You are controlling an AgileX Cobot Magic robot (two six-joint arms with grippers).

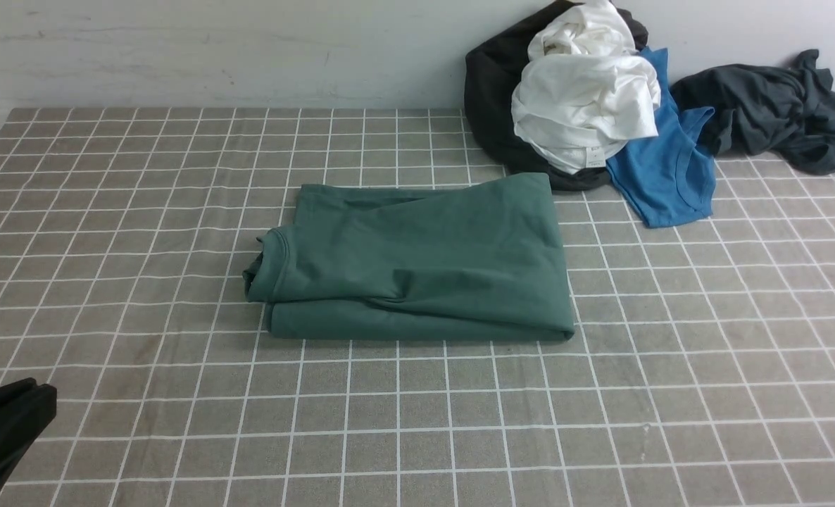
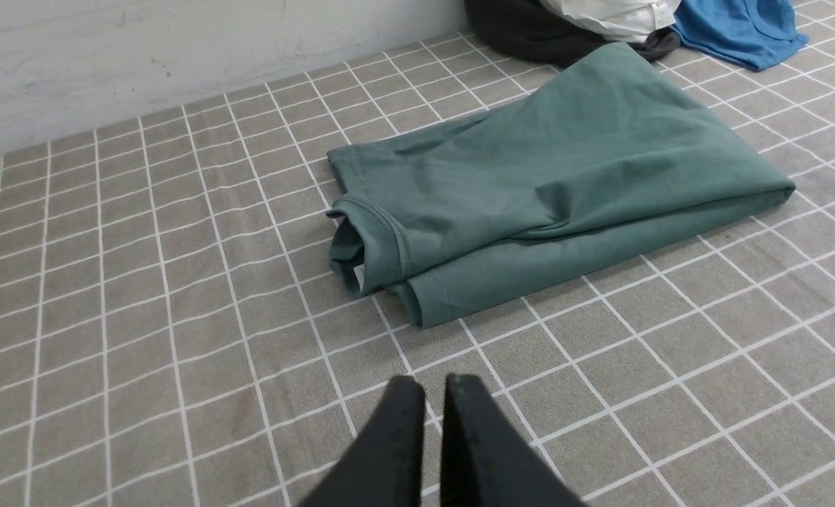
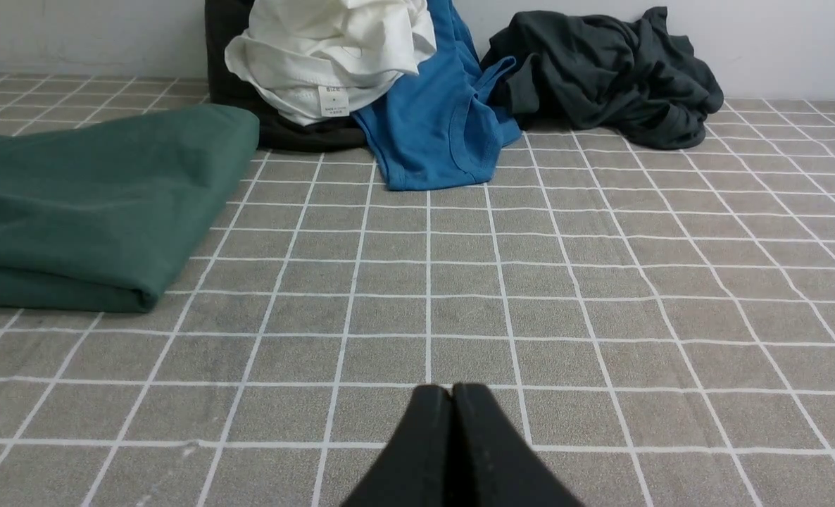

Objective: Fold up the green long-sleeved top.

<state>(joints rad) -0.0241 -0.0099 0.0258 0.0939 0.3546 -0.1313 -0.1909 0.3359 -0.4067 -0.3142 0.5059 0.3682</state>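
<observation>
The green long-sleeved cotton top [image 1: 417, 260] lies as a compact folded rectangle near the middle of the grey, white-gridded tablecloth [image 1: 671, 394], a little toward the far edge, its collar pointing to the left edge and its sleeves tucked out of sight. By the look of it the folding is finished, or one last half-fold short of it (the top layer carries a few soft wrinkles).

The left gripper [image 2: 424, 394] hangs over bare cloth near the front left corner, its black fingers almost together with only a slit between them, holding nothing. The right gripper [image 3: 453, 398] sits low toward the front edge, fingers pressed closed and empty.

At the far right corner, a heap of other clothes: a white crumpled shirt [image 1: 586, 98], a blue tank top [image 1: 664, 169] and a dark grey bundle [image 1: 769, 105].

If another fold is wanted, both claws would need to open and pinch the left-edge corners; otherwise retreat is all that remains.
</observation>
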